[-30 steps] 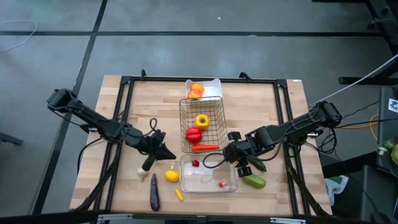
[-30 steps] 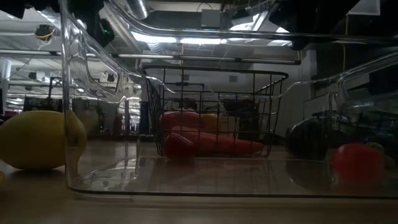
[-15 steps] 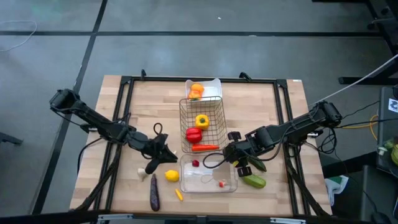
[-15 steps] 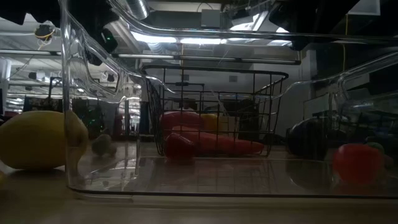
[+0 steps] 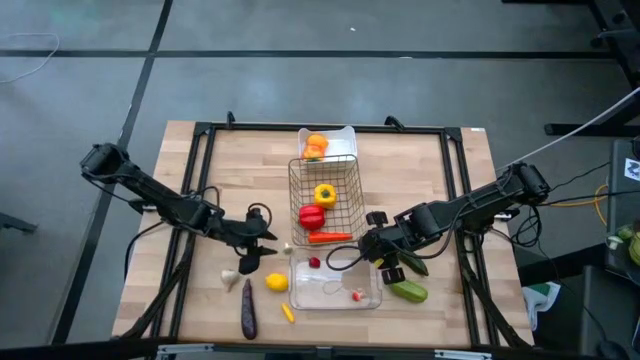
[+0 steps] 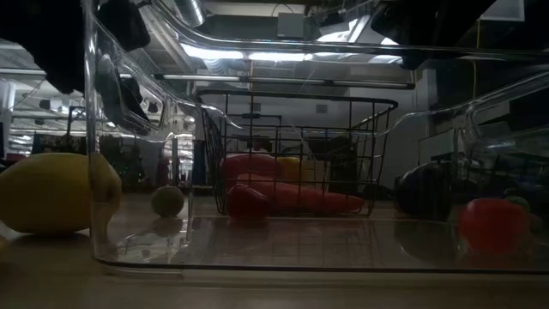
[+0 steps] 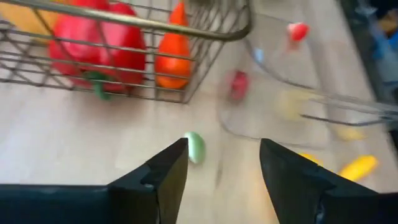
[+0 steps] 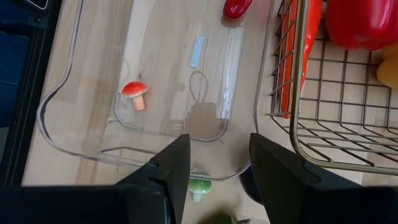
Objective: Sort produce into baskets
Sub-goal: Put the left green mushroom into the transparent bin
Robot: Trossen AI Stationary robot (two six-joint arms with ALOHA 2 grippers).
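Moved: left gripper (image 5: 262, 249) opened, dropping small pale-green round vegetable (image 7: 194, 147) beside square metal wire basket (image 5: 326, 200).
Right gripper (image 5: 372, 247): parted, empty, over clear plastic tray (image 8: 93, 134).

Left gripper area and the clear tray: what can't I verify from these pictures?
- Small pale green item ahead of the left gripper: motion-blurred in the left wrist view, tiny in the high view; what it is stays unclear.
- Clear tray: fills the low view, dimming everything behind it.
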